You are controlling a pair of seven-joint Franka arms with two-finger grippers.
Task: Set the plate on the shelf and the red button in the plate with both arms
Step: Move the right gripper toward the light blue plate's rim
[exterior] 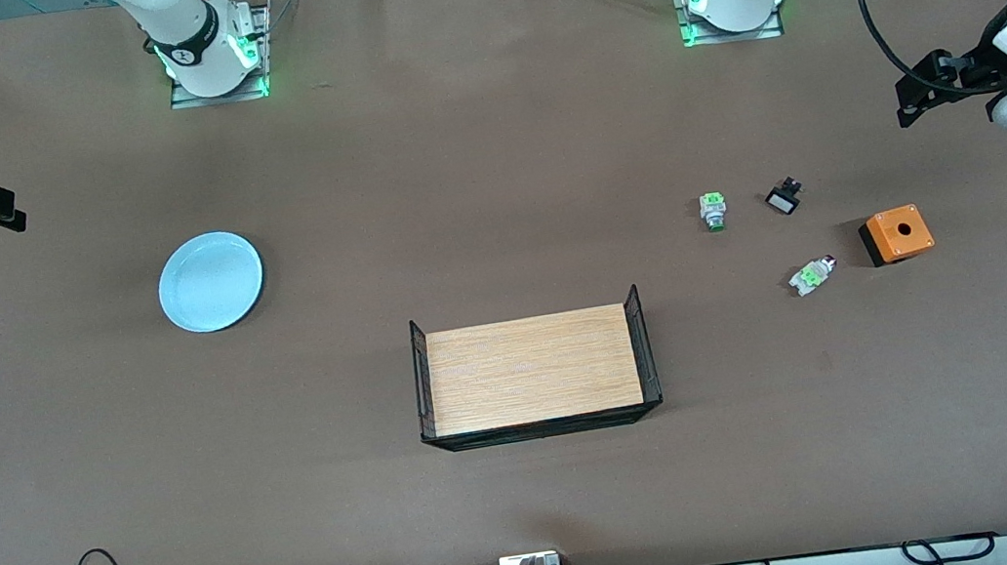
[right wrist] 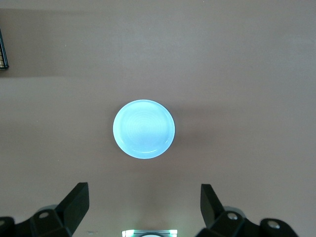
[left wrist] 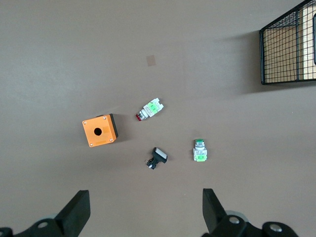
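The pale blue plate (exterior: 211, 281) lies flat on the brown table toward the right arm's end; in the right wrist view the plate (right wrist: 143, 129) is centred, well below the fingers. The red button (exterior: 812, 276) lies on its side toward the left arm's end, its dark red cap pointing to the orange box; the left wrist view shows the red button (left wrist: 149, 109) too. My left gripper (left wrist: 145, 207) hangs open high over the table's end by the buttons (exterior: 916, 98). My right gripper (right wrist: 144, 200) hangs open over the other end (exterior: 1, 210). Both hold nothing.
A wooden shelf with black mesh end walls (exterior: 532, 369) stands mid-table, nearer the front camera. Around the red button are a green-capped switch (exterior: 713, 211), a small black switch (exterior: 784, 199) and an orange box with a hole (exterior: 897, 234). Cables run along the table's near edge.
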